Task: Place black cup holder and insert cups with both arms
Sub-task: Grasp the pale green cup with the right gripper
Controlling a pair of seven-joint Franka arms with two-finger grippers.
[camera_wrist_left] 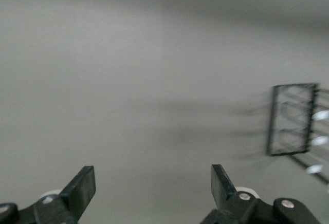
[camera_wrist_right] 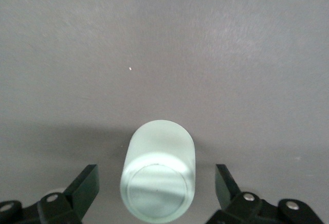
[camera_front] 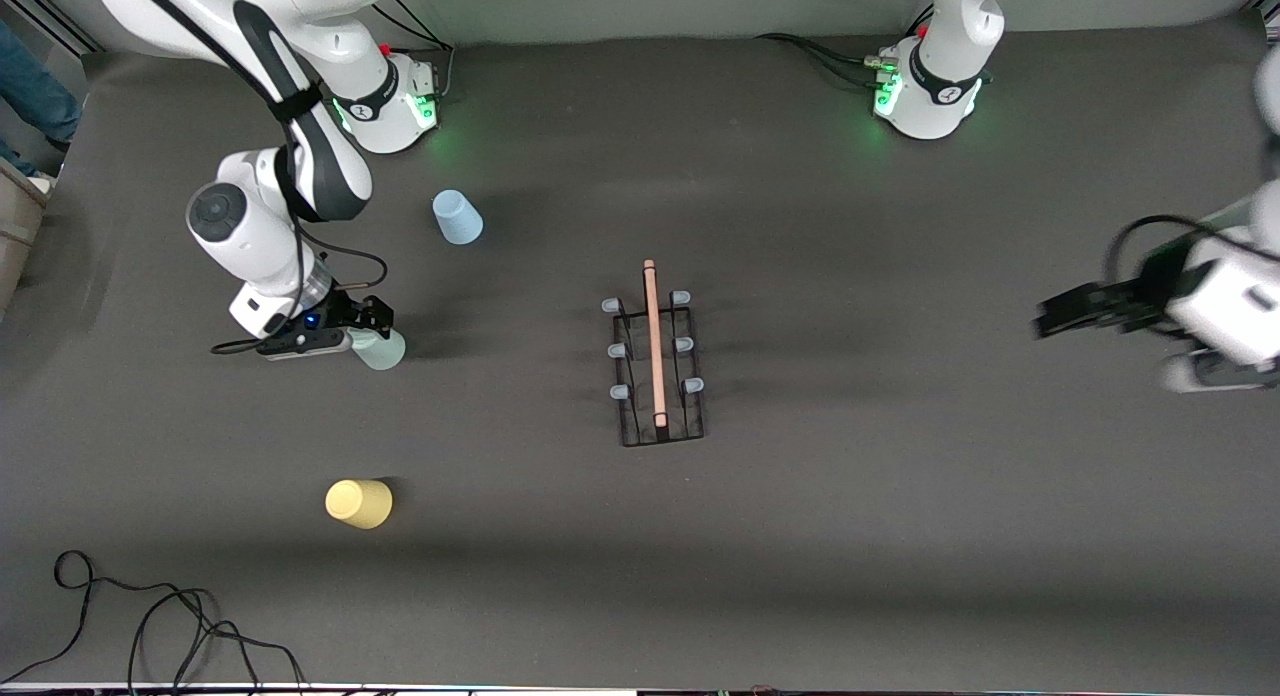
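The black cup holder [camera_front: 657, 376] stands mid-table, its wooden rod on top and pale-tipped pegs at both sides; its wire base [camera_wrist_left: 293, 118] also shows in the left wrist view. The pale green cup [camera_front: 382, 351] [camera_wrist_right: 158, 178] stands bottom up toward the right arm's end. My right gripper [camera_front: 372, 323] [camera_wrist_right: 155, 175] is open around it, with a gap at each finger. The light blue cup [camera_front: 457, 217] sits farther from the camera and the yellow cup [camera_front: 359, 503] nearer. My left gripper [camera_front: 1045, 321] [camera_wrist_left: 152, 175] hangs open and empty over bare table at the left arm's end.
Black cables [camera_front: 150, 616] lie at the table's front corner on the right arm's end. The two green-lit arm bases [camera_front: 400, 101] [camera_front: 925, 91] stand along the table's back edge. A person's leg [camera_front: 35, 86] shows off the table by the right arm.
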